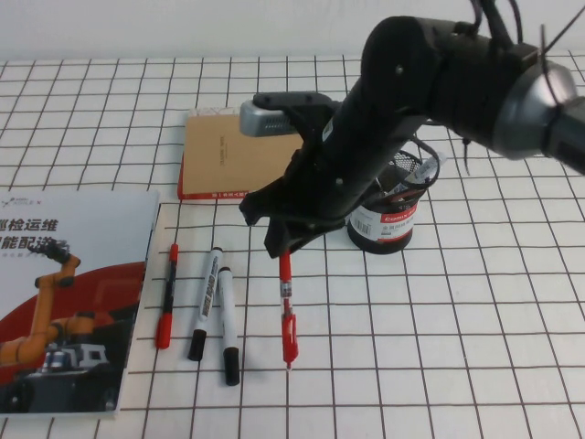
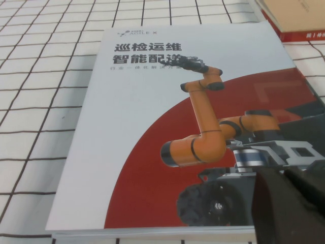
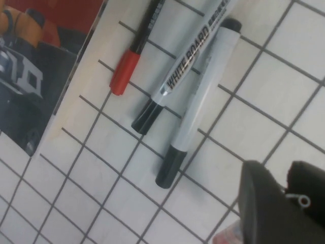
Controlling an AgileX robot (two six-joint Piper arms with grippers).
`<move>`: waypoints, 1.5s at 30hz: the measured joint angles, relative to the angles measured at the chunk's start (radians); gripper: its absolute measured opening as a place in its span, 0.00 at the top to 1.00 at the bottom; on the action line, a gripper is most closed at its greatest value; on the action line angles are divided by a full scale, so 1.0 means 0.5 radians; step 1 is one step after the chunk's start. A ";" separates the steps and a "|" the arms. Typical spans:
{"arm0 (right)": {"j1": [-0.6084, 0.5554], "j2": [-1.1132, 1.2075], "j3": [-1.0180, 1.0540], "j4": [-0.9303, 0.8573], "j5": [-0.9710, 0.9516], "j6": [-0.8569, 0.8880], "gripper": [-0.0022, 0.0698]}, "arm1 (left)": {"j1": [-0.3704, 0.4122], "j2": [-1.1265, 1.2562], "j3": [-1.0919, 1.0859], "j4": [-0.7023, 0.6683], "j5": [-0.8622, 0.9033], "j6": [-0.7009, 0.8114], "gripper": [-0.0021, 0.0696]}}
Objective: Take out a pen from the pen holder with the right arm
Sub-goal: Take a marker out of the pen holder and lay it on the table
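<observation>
My right gripper (image 1: 281,240) hangs low over the desk (image 1: 475,347), just left of the pen holder (image 1: 384,219). Its jaws are closed on the top end of a red pen (image 1: 287,311). That pen is fully outside the holder, and its body runs from my jaws toward my own side of the desk. Whether its tip touches the surface I cannot tell.

The pen holder is a black mesh cup with a red-and-white label, standing upright. My arm covers most of its mouth, so I cannot make out what it holds.

Left of the red pen lie two whiteboard markers (image 1: 208,297) with black caps, side by side and touching. Further left lies a red marker (image 1: 166,294), apart from them. A brown board (image 1: 233,155) lies beyond them.

My left gripper (image 2: 287,185) is off the near side of the booklet (image 2: 152,127) at the desk's left. Whether it is open or closed I cannot tell.
</observation>
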 joint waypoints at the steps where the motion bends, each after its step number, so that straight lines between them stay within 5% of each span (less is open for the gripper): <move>1: 0.000 0.052 -0.058 0.016 0.030 0.000 0.87 | 0.000 0.000 0.000 0.000 0.000 0.000 0.98; 14: -0.020 0.585 -0.638 0.148 0.188 0.056 0.87 | 0.000 0.000 0.000 0.000 0.000 0.000 0.98; 34: -0.035 0.742 -0.660 0.233 0.114 0.063 0.87 | 0.000 0.000 0.000 0.000 0.000 0.000 0.98; 45: -0.035 0.742 -0.660 0.219 0.024 0.063 0.78 | 0.000 0.000 0.000 0.000 0.000 0.000 0.98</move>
